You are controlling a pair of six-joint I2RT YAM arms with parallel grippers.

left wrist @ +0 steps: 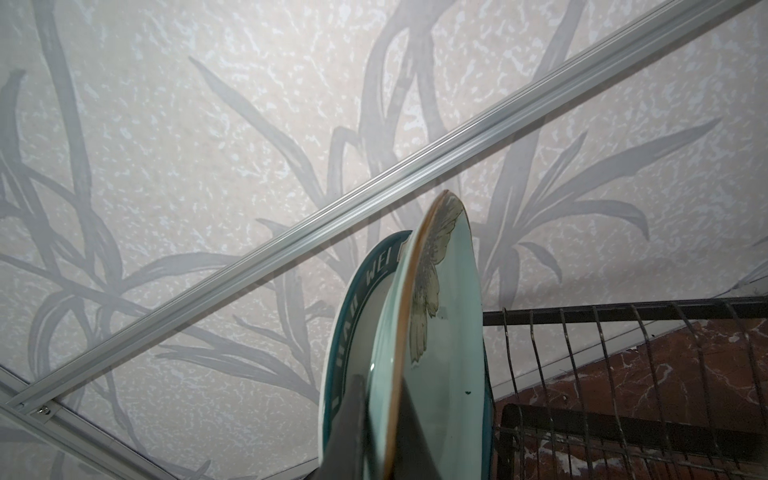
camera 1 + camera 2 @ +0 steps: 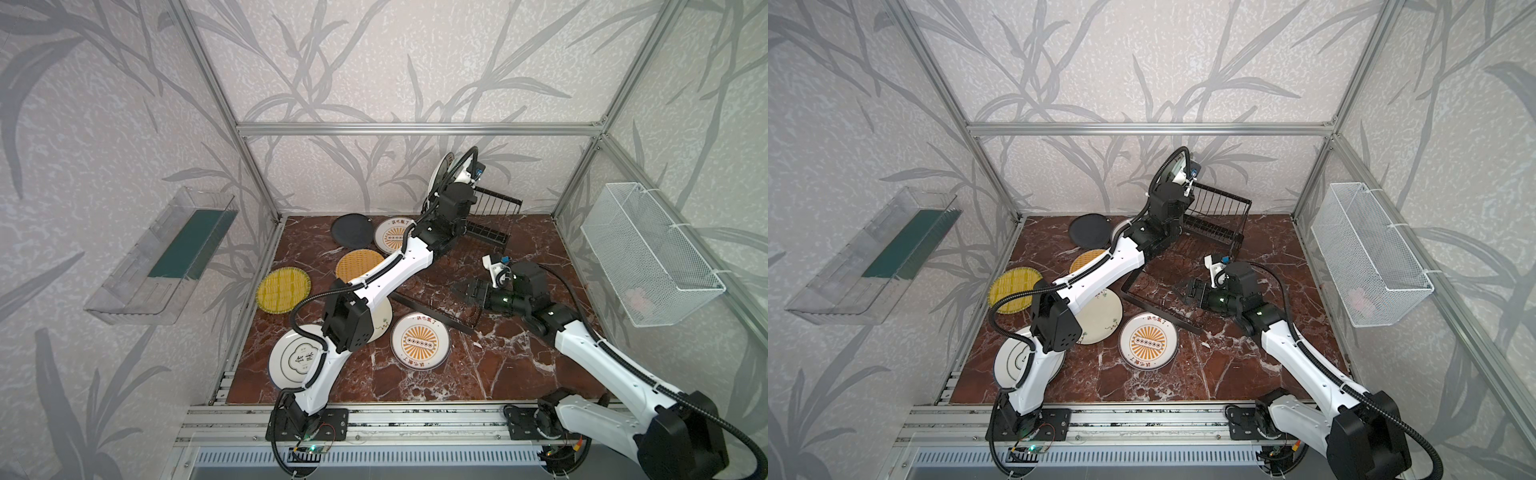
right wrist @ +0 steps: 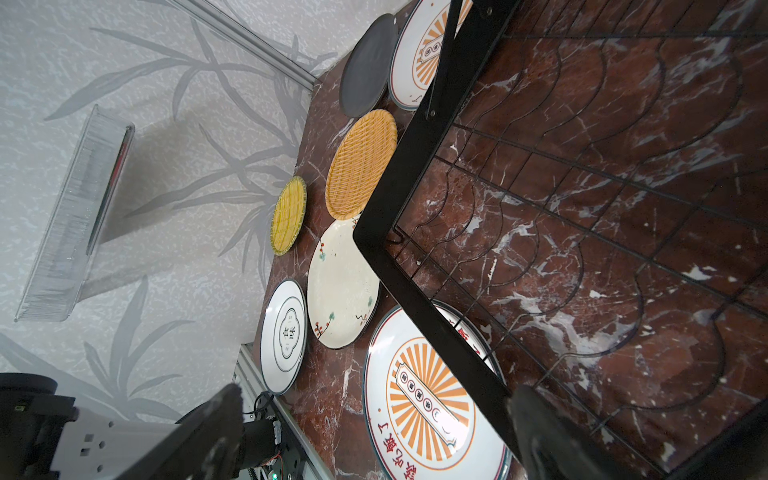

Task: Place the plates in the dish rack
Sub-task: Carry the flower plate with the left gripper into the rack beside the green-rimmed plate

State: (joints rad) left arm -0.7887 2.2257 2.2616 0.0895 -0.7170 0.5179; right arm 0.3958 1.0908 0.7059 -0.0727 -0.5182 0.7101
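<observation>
Left arm point(image 2: 386, 278) is reaching far, left gripper point(image 1: 384, 432) clamping pale green plate point(image 1: 449, 332) upright, probably over dish rack's point(image 2: 494, 212) far end. Right gripper point(image 2: 465, 291) is hovering, jaws spread, over its tray point(image 3: 602, 216). Other plates point(image 2: 419, 340) are lying on marble tabletop point(image 2: 478, 374).

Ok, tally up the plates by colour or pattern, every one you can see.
Matte black: 1
Orange sunburst: 2
Orange woven: 1
Yellow woven: 1
Cream floral: 1
White dark-rimmed: 1
Pale green: 1
Teal-banded lettered: 1
Total: 9

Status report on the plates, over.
Left pincer shut on green plate, upright at rack. Right pincer open over rack's flat part. Another plate right beside it.
</observation>
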